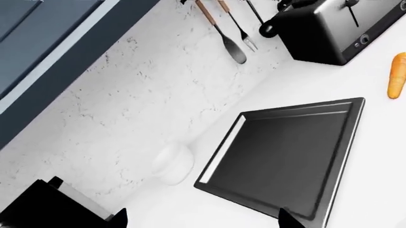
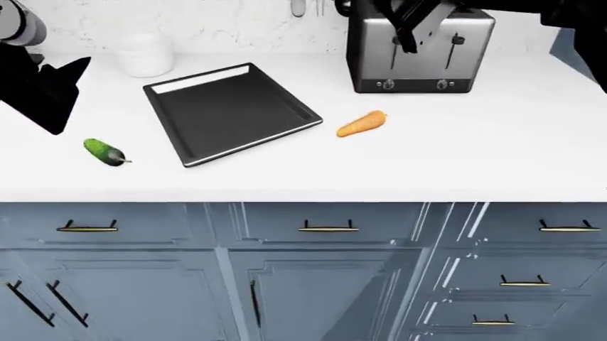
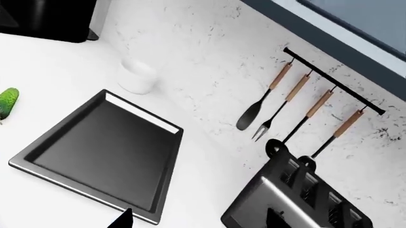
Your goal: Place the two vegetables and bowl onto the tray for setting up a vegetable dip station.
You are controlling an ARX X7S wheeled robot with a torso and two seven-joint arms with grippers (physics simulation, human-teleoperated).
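tray [image 2: 232, 114]: empty, mid worktop [image 2: 474, 142]
carrot [image 2: 362, 123]: just right of tray
cucumber [image 2: 104, 152]: left
bowl [image 2: 144, 54]: behind
tools: both raised, grip state can't tell
step: nothing grasped; next, descend onto one

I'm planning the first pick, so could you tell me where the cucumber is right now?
In the head view the cucumber lies on the white counter, left of the tray and apart from it.

counter [image 2: 493, 149]: white
on it: tray [image 2: 232, 114], bowl [image 2: 144, 54], carrot [image 2: 362, 123], cucumber [image 2: 104, 152], toaster [image 2: 422, 53]
nearest left gripper [image 2: 43, 89]: cucumber, bowl
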